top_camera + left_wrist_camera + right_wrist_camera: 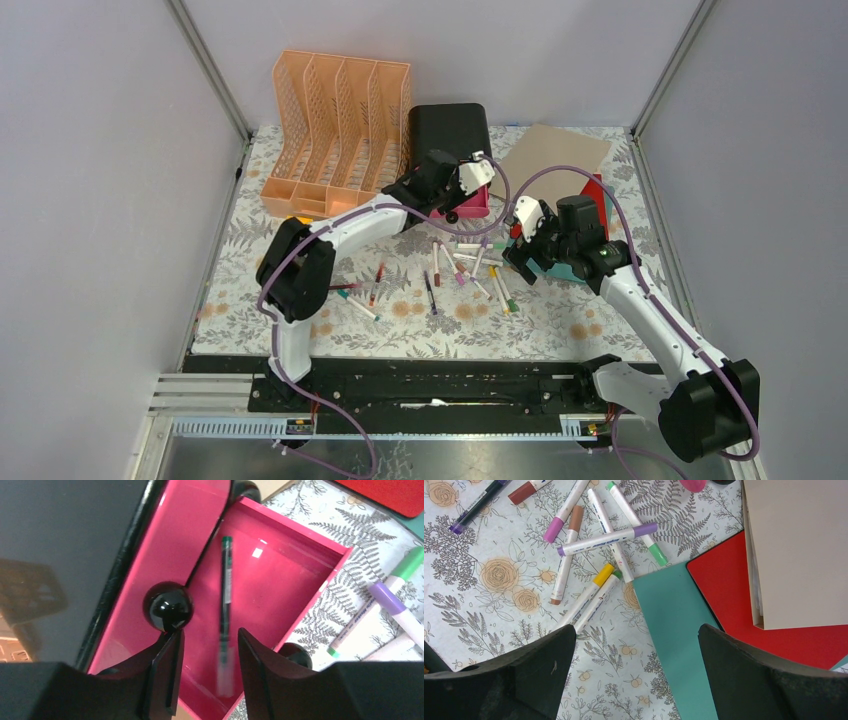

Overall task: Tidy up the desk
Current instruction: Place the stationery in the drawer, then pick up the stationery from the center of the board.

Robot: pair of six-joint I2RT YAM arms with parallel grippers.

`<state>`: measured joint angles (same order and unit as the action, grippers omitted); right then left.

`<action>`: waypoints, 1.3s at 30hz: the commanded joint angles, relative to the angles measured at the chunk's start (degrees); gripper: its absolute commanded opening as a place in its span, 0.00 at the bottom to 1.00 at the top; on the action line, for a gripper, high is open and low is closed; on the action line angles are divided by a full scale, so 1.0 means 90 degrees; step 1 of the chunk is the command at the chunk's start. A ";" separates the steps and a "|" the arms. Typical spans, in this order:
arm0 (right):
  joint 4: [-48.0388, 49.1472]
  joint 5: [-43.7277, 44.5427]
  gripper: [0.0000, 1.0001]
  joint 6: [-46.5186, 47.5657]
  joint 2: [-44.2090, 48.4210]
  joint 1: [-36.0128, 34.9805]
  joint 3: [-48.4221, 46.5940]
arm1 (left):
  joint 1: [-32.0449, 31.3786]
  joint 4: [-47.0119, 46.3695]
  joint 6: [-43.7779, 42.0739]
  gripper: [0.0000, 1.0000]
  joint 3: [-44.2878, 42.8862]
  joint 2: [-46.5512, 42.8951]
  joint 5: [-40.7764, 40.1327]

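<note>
The desk (400,330) is covered by a pale cloth printed with ferns and flowers. Several markers and pens (470,265) lie scattered across its middle. My left gripper (209,635) hangs over the open pink drawer (280,580) of the black drawer box (448,128). Its jaws stand apart, and a blurred green-capped pen (226,580) lies loose in the drawer between and beyond them. My right gripper (636,629) is wide open above the cloth at the edge of a teal folder (674,615), holding nothing.
An orange slotted file rack (335,120) stands at the back left. A red folder (734,590) and a tan board (799,545) overlap the teal one at the right. A black knob (167,606) sits by my left finger. Walls enclose the desk.
</note>
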<state>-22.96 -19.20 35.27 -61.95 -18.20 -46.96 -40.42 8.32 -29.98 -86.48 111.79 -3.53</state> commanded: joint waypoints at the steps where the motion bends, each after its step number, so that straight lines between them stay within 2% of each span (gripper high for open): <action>1: -0.0016 -0.0186 1.00 0.0039 0.0136 0.0033 -0.0033 | 0.0019 -0.0636 0.0197 0.51 -0.0227 -0.0285 -0.0358; 4: -0.0025 -0.0243 1.00 0.0037 0.0136 0.0031 -0.0029 | 0.0022 -0.0690 0.0524 0.54 -0.0111 -0.0587 -0.0285; 8: -0.0069 -0.0472 1.00 0.0037 0.0137 0.0031 -0.0044 | 0.0013 -0.1038 0.1200 0.64 0.0492 -0.1288 -0.0076; 16: -0.0236 -0.1301 1.00 0.0066 0.0113 0.0016 -0.0066 | 0.0034 -0.2960 0.2701 0.98 0.3217 -0.3555 -0.0055; 19: -0.0282 -0.1699 1.00 0.0028 0.0052 0.0026 -0.0066 | 0.0095 -0.3117 0.3260 0.99 0.4080 -0.4433 -0.0021; 23: -0.0278 -0.2300 1.00 -0.0202 -0.0126 0.0020 -0.0108 | 0.0187 -0.2602 0.4244 0.99 0.4614 -0.5222 0.0129; 28: -0.0194 -0.2833 1.00 -0.0605 -0.0410 -0.0130 -0.0262 | 0.0305 -0.1285 0.5221 0.99 0.4631 -0.5890 0.0292; 33: -0.0215 -0.2647 1.00 -0.1005 -0.0826 -0.0647 -0.0639 | 0.0507 0.0233 0.5098 0.99 0.4192 -0.6200 0.0525; 39: -0.0360 -0.1551 1.00 -0.1246 -0.1645 -0.1710 -0.1329 | 0.0709 0.1157 0.4631 0.99 0.4028 -0.6358 -0.0144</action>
<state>-25.41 -38.94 27.22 -73.19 -28.45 -54.35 -35.09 12.08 13.80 -47.55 56.47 -0.91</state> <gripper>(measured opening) 0.994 0.987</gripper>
